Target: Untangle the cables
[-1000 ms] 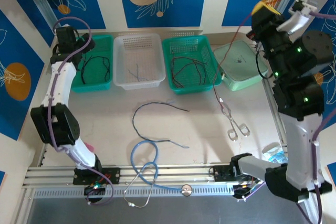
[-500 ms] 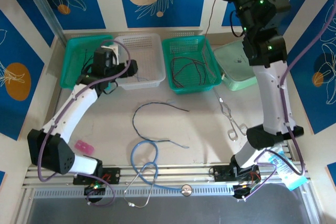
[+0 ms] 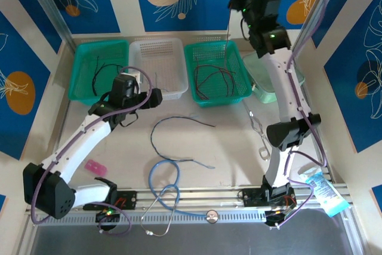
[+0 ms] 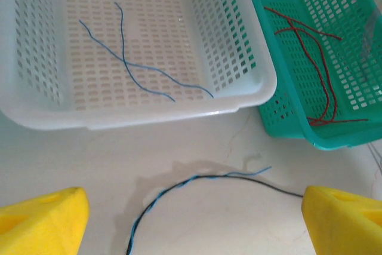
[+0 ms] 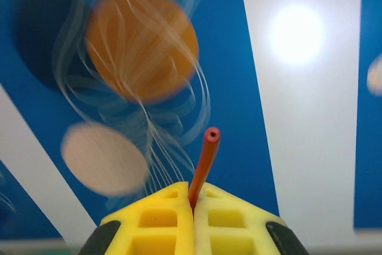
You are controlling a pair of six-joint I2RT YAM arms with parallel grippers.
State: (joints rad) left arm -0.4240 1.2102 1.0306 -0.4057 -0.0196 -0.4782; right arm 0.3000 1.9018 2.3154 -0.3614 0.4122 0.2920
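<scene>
Two things matter: our right gripper [image 5: 194, 200] pinches the red cable [image 5: 205, 159] aloft, so we should lower it slowly; our spread left gripper [image 4: 191, 216] hovers over the twisted black-and-blue cable [image 4: 179, 184] on the table [image 4: 250, 225].

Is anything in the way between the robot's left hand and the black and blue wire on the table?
No, nothing visible is. The black and blue wire lies on bare table right in front of the open left hand. The white basket sits farther off, beyond the wire.
</scene>
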